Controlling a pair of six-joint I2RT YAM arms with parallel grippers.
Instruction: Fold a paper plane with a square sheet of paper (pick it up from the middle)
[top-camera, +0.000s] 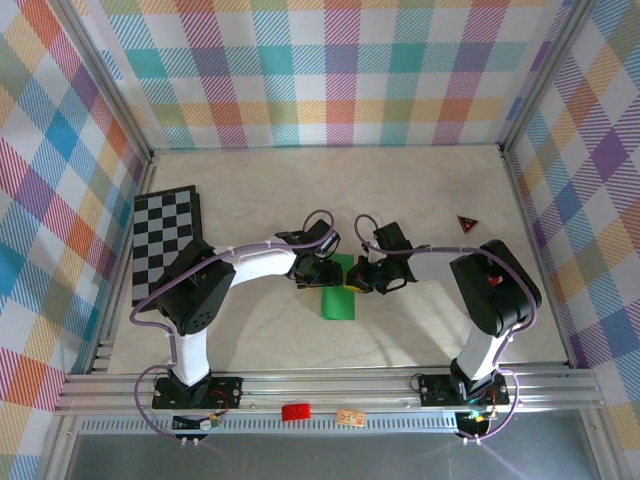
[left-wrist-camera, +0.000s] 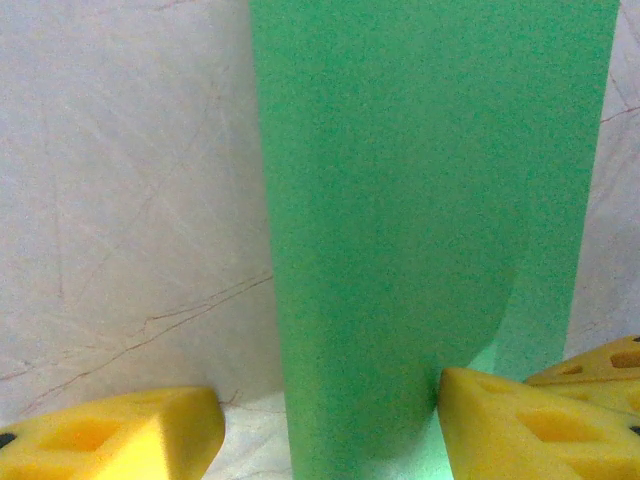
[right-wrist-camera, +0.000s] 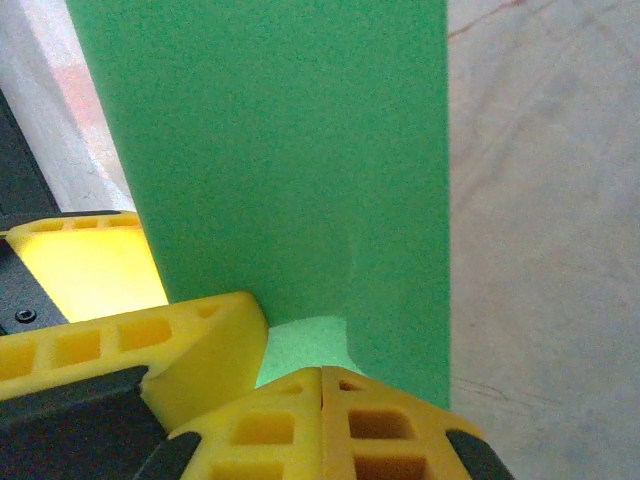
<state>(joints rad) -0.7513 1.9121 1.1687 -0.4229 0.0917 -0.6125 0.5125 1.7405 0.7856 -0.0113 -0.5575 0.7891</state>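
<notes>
Pale table (top-camera: 420, 200), green paper (top-camera: 338, 305) flat in the middle, my left gripper (top-camera: 322, 272) spread wide over it, my right gripper (top-camera: 356, 281) pinching its edge.

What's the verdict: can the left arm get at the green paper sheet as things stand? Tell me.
Probably yes. The left gripper sits right at the green paper sheet, jaws open astride it, with nothing between. The right gripper crowds the same end, though.
</notes>
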